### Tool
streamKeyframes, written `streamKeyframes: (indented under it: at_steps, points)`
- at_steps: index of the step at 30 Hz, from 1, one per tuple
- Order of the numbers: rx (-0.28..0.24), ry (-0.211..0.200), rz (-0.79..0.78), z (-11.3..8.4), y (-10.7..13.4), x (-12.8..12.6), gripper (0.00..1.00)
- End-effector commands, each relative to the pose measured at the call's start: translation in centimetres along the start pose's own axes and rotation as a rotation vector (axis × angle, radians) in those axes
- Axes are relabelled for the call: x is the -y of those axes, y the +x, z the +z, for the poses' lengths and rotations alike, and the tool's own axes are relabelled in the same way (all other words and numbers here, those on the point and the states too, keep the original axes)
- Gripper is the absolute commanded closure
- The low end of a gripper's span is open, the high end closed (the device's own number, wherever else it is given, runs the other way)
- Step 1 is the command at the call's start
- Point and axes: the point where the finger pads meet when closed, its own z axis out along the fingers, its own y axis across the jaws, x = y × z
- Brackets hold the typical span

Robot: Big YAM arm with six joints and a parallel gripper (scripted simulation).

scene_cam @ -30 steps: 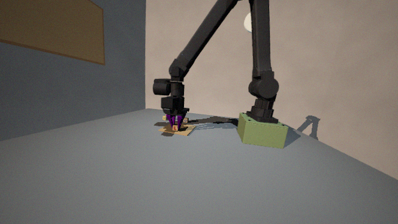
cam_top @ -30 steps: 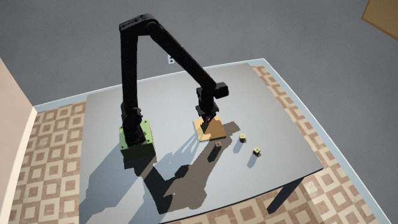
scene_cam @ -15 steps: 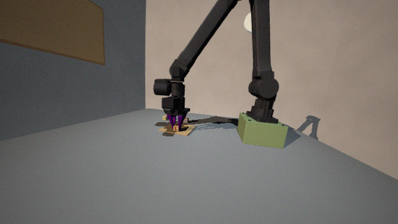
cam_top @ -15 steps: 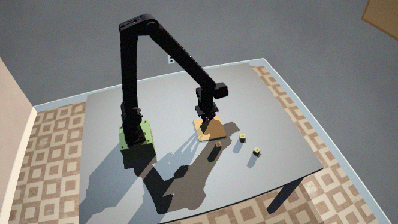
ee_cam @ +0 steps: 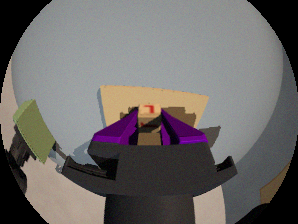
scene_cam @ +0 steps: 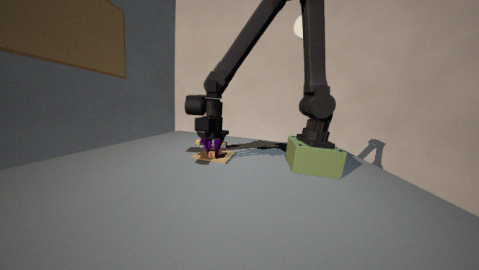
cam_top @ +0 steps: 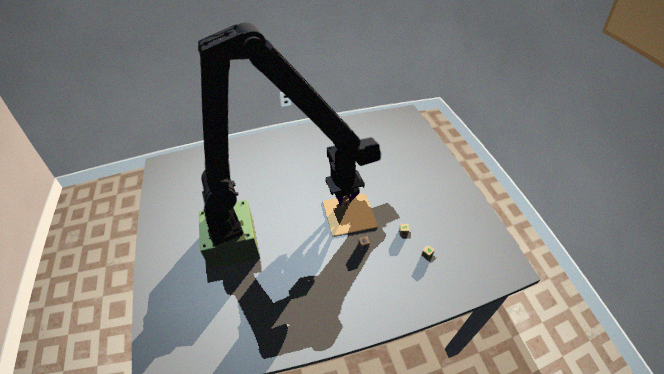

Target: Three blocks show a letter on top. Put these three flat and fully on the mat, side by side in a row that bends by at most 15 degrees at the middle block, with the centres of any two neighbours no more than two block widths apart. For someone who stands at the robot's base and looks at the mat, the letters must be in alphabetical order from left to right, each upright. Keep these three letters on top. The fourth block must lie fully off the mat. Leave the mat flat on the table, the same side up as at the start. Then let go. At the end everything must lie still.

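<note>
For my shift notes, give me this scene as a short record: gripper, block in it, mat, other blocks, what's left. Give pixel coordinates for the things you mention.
gripper: the gripper (cam_top: 346, 200) (scene_cam: 212, 156) (ee_cam: 149, 113), purple fingers closed on the red-letter block
held block: red-letter block (scene_cam: 211, 154) (ee_cam: 149, 111), over the mat; whether it touches is unclear
mat: tan square mat (cam_top: 361, 222) (scene_cam: 225, 159) (ee_cam: 120, 97), on the grey table (cam_top: 450, 200) (scene_cam: 216, 216) (ee_cam: 150, 50)
loose blocks: two green-letter blocks (cam_top: 404, 230) and (cam_top: 428, 252), one dark-letter block (cam_top: 364, 242), all off the mat
left to do: row of three not formed
</note>
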Motion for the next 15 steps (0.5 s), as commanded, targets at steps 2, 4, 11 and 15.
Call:
streamKeyframes:
  at_steps: [2,4,11,15]
  points:
    - [0.008,0.047,0.009,-1.09,-0.21,0.81,0.8]
    - [0.008,0.047,0.009,-1.07,-0.21,0.81,0.8]
    - [0.008,0.047,0.009,-1.0,-0.23,0.81,0.8]
    - [0.008,0.046,0.009,-0.95,-0.23,0.79,0.8]
